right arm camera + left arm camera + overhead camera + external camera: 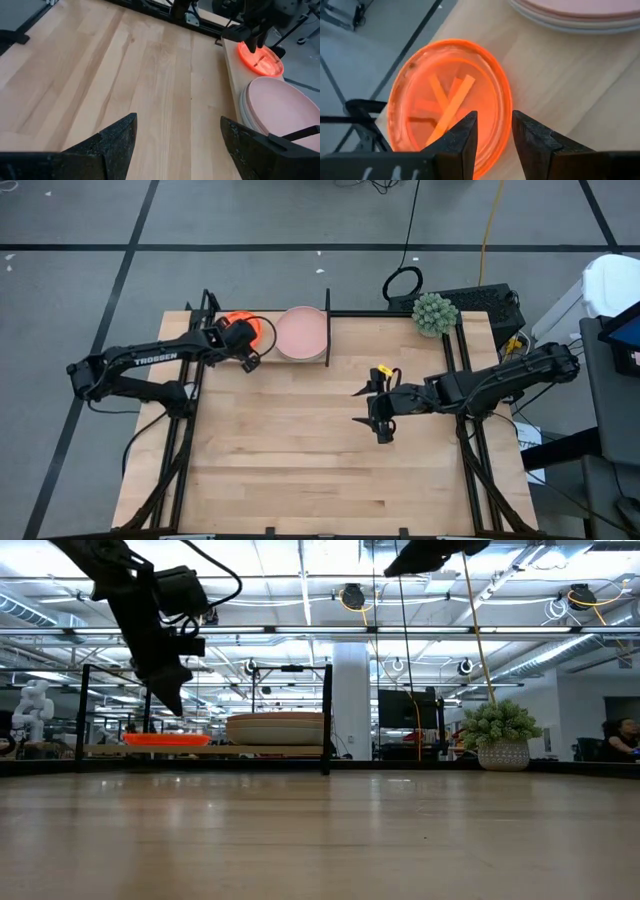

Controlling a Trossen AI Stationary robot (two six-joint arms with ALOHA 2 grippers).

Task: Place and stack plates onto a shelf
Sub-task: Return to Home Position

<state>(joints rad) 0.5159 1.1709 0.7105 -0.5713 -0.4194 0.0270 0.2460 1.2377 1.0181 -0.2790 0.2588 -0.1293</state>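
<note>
The orange plates [450, 95] are translucent plastic with a glossy, light-catching rim, while the pink plates [280, 107] beside them look opaque and matt. The shelf [560, 90] under them is a smooth pale-wood plank with fine grain, framed in thin black metal, and the bench [125, 75] is light wooden boards with a soft satin sheen. The jaws of the left gripper [494, 125] are dark, matt and faintly grainy, like moulded plastic.

Orange plates [420, 85] beside pink-topped stack [301, 332] on shelf [545, 65].
</note>
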